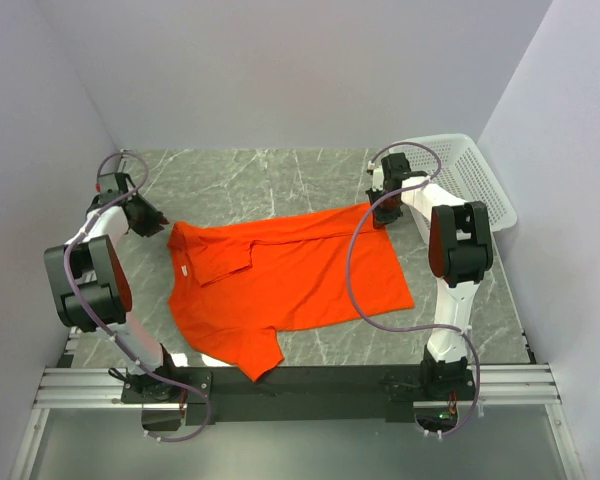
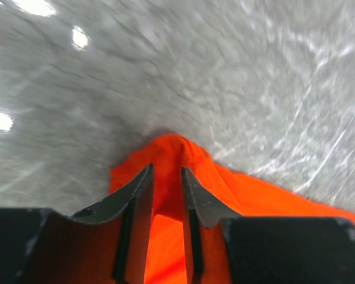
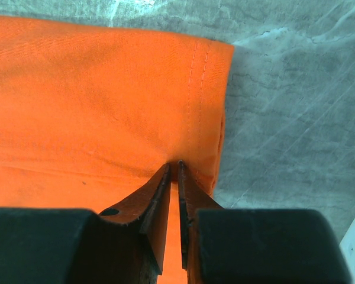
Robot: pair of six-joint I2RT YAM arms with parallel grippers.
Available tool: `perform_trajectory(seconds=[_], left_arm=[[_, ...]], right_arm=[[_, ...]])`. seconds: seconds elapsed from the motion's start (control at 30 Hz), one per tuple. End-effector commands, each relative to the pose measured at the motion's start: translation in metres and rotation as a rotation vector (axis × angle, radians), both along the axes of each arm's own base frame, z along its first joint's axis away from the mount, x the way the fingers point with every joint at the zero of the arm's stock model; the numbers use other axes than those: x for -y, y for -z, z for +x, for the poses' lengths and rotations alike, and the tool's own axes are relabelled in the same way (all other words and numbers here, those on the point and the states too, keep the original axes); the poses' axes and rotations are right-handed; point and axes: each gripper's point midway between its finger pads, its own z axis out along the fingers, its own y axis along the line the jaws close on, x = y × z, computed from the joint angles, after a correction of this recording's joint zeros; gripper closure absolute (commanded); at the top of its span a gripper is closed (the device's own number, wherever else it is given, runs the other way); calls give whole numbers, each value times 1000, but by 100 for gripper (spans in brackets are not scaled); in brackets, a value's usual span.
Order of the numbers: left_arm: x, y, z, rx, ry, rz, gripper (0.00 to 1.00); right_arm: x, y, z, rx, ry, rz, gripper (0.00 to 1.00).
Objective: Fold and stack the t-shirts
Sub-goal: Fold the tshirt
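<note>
The right pincer [image 3: 173, 167] is clamped on the orange t-shirt [image 1: 300, 275] at its hem corner, the left pincer [image 2: 165, 173] stands slightly apart, nothing between its tips

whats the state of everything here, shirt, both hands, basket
t-shirt, spread out on the table, not folded up
left hand, jaws slightly apart, nothing between them
right hand, shut on the t-shirt's hem corner
basket, at the far right, apart from the t-shirt
</note>
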Motion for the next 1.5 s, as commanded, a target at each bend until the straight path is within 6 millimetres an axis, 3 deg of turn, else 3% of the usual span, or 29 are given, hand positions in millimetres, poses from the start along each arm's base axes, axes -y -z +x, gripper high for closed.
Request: perform_trajectory(seconds=[0.0,0.13,0.27,0.7,0.8,0.93,1.1,1.13,1.27,1.37,1.47], left_arm=[[-6,-28,5,105,-28,4,71],[6,-21,1,114,6,-46,69],[21,-20,1,150,76,-82,58],[54,-4,2,105,169,-85,61],[57,-1,1,103,172,-95,68],[58,-5,0,112,170,-96,84],[57,-5,-3,104,173,-83,91],[57,-5,-4,106,174,-82,98],[55,-9,-12,116,146,-74,99],[51,-12,-28,129,60,-94,99],[50,-26,-36,182,25,-107,99]], right_arm=[[-4,-6,10,25,-6,-1,82],[-4,-7,10,27,-6,1,82],[-4,-6,9,22,-6,0,82],[-4,-6,10,24,-5,-1,82],[-4,-5,10,22,-5,-1,82],[-5,-6,10,25,-7,-1,82],[-5,-7,10,25,-7,1,82],[-4,-7,10,25,-6,1,82],[-4,-7,10,27,-5,-1,82],[-3,-9,10,30,-4,0,82],[-4,-8,10,28,-5,0,82]])
